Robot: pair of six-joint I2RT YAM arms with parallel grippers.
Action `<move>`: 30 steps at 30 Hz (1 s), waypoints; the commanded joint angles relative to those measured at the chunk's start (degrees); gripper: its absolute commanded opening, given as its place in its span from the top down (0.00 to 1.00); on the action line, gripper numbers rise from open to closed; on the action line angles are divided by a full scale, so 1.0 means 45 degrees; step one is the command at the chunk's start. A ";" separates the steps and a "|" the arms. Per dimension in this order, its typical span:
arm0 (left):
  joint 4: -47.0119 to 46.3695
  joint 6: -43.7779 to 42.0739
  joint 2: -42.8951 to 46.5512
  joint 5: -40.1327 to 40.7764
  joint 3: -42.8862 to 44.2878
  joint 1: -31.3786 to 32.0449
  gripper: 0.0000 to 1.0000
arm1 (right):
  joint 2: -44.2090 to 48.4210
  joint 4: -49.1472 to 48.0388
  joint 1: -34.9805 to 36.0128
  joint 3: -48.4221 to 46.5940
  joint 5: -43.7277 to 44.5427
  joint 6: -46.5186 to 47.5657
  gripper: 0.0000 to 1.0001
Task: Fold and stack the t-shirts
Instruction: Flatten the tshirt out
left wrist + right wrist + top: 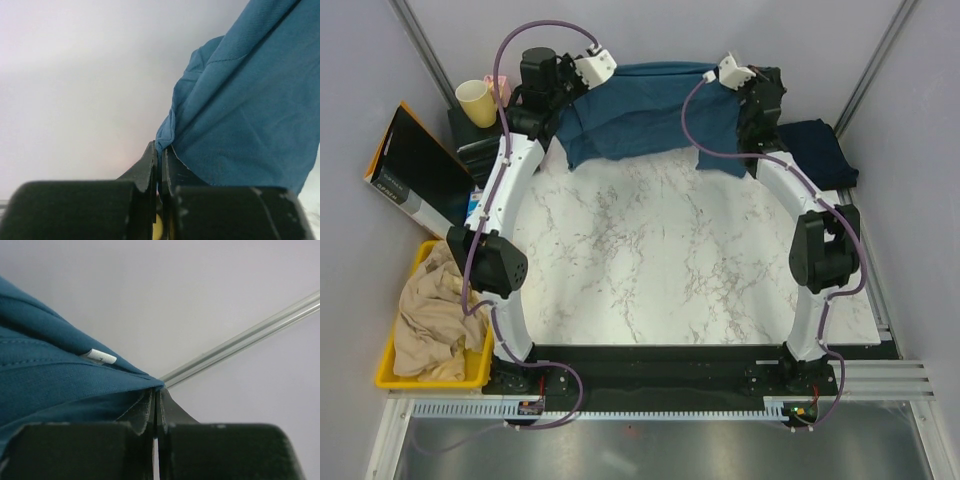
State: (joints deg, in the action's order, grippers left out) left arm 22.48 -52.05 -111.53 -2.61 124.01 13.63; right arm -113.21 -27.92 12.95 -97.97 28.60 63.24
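Shirt in hand: I had the steel-blue t-shirt stretched between both arms at the far edge of the tabletop. Its top edge was raised and its lower part hung down toward the marble surface.
Left gripper: the left gripper was clamped on a bunched fold of the blue cloth, with no gap visible between the jaws.
Right gripper: the right gripper was pinched closed on a seamed edge of the same shirt, near a small white tag.
Reason for the hold: I judged that two grips set well apart kept the cloth spread wide, so it could be laid down smooth for folding.
Other shirt: the navy t-shirt lay in a compact heap at the far right, beside the right arm and apart from the blue one. I judged it to mark the stacking spot.
Left side: a yellow bin holding beige cloth sat beside the left arm, off the tabletop.
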 commanded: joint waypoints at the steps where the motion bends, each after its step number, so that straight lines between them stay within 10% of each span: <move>1: -0.3707 -0.1364 0.0915 0.1968 0.0979 -0.0626 0.98 | 0.0371 -0.1316 -0.0807 -0.1627 0.1203 0.0067 1.00; 18: 0.5237 0.0513 0.3983 -0.5492 -0.9623 0.1009 0.90 | 0.3987 0.7841 -0.0827 0.7865 -0.2683 -0.0011 1.00; 20: 0.5491 0.0590 0.4060 -0.5630 -1.0660 0.1636 0.82 | 0.3966 0.8912 -0.0827 0.8060 -0.2781 0.0105 0.53; 22: 0.5784 0.0824 0.4351 -0.6174 -1.0974 0.1853 0.74 | 0.4238 0.9406 -0.0846 0.8294 -0.2878 0.0515 0.32; 30: 0.8772 0.0590 0.4939 -0.7524 -0.8965 0.1893 0.62 | 0.5741 1.2762 -0.0886 0.7614 -0.3697 0.1160 0.11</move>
State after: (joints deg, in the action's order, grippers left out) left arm 54.70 -49.98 -93.86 -30.55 77.17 22.52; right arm -92.75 19.70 9.13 -59.55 15.03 66.57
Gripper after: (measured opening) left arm 0.347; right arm 0.875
